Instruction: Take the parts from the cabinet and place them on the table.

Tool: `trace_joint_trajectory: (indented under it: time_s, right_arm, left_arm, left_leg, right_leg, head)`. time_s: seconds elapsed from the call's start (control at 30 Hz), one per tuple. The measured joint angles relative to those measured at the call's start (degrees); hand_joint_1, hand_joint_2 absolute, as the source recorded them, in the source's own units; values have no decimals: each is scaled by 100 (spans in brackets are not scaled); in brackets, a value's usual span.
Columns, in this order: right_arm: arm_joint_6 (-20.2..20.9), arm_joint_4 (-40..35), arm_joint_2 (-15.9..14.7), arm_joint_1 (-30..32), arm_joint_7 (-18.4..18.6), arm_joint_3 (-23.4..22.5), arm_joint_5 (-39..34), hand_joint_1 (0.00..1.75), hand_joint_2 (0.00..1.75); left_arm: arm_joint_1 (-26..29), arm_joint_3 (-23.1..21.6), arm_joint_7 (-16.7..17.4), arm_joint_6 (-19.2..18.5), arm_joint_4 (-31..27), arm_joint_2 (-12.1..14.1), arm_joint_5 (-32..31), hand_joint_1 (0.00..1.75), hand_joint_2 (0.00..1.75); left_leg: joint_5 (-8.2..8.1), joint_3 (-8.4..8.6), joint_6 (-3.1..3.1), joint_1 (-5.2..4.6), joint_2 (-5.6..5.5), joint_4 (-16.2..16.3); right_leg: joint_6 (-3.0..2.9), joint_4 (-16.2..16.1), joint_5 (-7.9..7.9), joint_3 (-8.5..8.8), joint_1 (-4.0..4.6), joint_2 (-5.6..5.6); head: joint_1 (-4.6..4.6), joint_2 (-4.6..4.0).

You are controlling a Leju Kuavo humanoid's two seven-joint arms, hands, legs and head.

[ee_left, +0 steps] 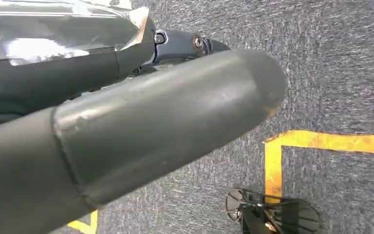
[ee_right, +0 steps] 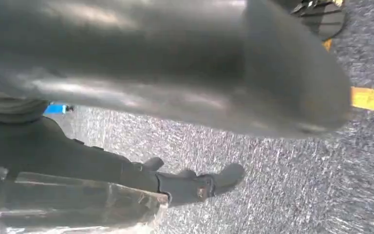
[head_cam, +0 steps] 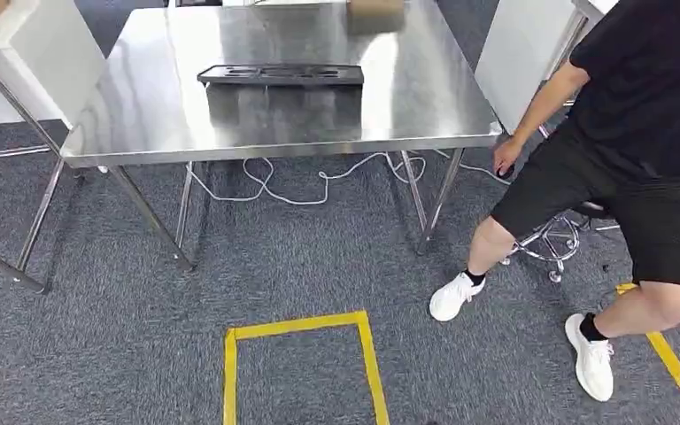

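Note:
A flat black moulded part (head_cam: 281, 74) lies on the steel table (head_cam: 142, 106), towards its middle. In the left wrist view my left hand (ee_left: 141, 131) hangs over the carpet, its thick grey thumb in front. It is open and holds nothing; the shiny film is on the hand itself. In the right wrist view my right hand (ee_right: 175, 73) is open and empty too, with shiny film on the hand itself.
A person in black (head_cam: 637, 133) sits on a wheeled stool (head_cam: 553, 239) at the table's right corner, legs stretched onto the grey carpet. White cables (head_cam: 301, 181) trail under the table. Yellow tape (head_cam: 297, 326) marks a box on the floor in front of me. A white cabinet side (head_cam: 44, 53) stands at the left.

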Motion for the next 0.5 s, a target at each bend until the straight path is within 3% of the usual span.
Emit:
trace_joint_trajectory:
  time_s: [0.03, 0.07, 0.1, 0.13, 0.17, 0.2, 0.23, 0.27, 0.3, 0.33, 0.37, 0.4, 0.5]
  right_arm:
    - [0, 2, 2, 6, 7, 0, 0, 0, 0]
    - [0, 4, 0, -7, 15, 0, 9, 0, 0]
    - [0, 4, -2, -9, 15, 0, 20, 0, 0]
    - [4, 4, 0, -7, 22, 0, 28, 0, 0]
    - [11, 7, 7, -4, 39, 0, 37, 0, 0]
    - [13, 9, 9, 1, 63, 0, 48, 0, 0]
    - [15, 9, 9, 5, 70, 0, 48, 0, 0]
    - [20, 9, 9, 9, 76, 0, 48, 0, 0]
    - [24, 9, 9, 9, 87, 0, 48, 0, 0]
    - [28, 9, 9, 9, 96, 0, 48, 0, 0]
    - [31, 9, 11, 7, 103, 0, 50, 0, 0]
    - [31, 9, 18, 6, 103, 0, 52, 0, 0]
    - [35, 9, 18, -5, 118, 2, 85, 0, 0]
  left_arm:
    - [4, 2, 19, 0, 0, 0, 0, 0, 0]
    - [3, 2, 28, 0, 0, 9, 0, 0, 0]
    - [4, 2, 35, 0, 0, 7, 0, 0, 0]
    - [3, 2, 35, -2, 0, 2, 0, 0, 0]
    - [2, 2, 35, -2, 0, 2, 0, 0, 0]
    - [2, 2, 35, -2, 0, 4, 0, 0, 0]
    - [4, 2, 35, -2, 0, 7, 0, 0, 0]
    - [5, 2, 35, -2, 0, 7, 0, 0, 0]
    - [4, 2, 35, -2, 0, 7, 2, 0, 0]
    - [0, 2, 35, -2, 0, 9, 2, 0, 0]
    - [-8, 2, 31, -4, 0, 9, 2, 0, 0]
    - [-19, 2, 28, -9, 0, 20, 2, 0, 0]
    - [-16, 2, 37, -9, 0, 20, 4, 0, 0]
  left_leg:
    - [18, -14, -34, 8, -6, 6]
    - [-139, -75, -54, 45, -28, 89]
    - [-452, -152, -66, 50, -29, 327]
    - [-805, -291, -87, 57, -31, 752]
    - [-1050, -431, -106, 56, -34, 1193]
    - [-1189, -534, -122, 56, -33, 1569]
    - [-1181, -531, -119, 56, -33, 1712]
    - [-1067, -408, -107, 56, -32, 1601]
    - [-871, -154, -85, 56, -33, 1248]
    - [-648, 210, -55, 54, -34, 688]
    - [-568, 525, -9, 50, -51, 184]
    - [-655, 641, 18, 23, -70, 5]
    - [-583, 563, 95, -38, -67, -18]
  right_leg:
    - [-66, -29, 43, -31, -60, -5]
    - [-126, -34, 83, -26, -109, -22]
    - [-221, -33, 138, -40, -100, -26]
    - [-261, -29, 173, -93, -74, -34]
    - [-288, -22, 213, -144, -52, -43]
    - [-290, -9, 243, -200, -31, -49]
    - [-289, 10, 263, -249, -19, -54]
    - [-290, 37, 287, -299, -11, -55]
    - [-279, 71, 293, -344, -9, -51]
    - [-266, 102, 301, -377, -4, -44]
    - [-252, 125, 310, -392, 0, -42]
    - [-210, 135, 337, -428, 35, -43]
    - [-71, 126, 428, -469, 3, -45]
  head:
    - [2, 0]
    - [-6, 0]
    - [-20, 0]
    - [-28, 0]
    - [-26, 0]
    - [-28, 0]
    - [-28, 0]
    - [-26, 0]
    - [-28, 0]
    - [-28, 0]
    - [-28, 0]
    - [-26, 0]
    - [-26, 0]
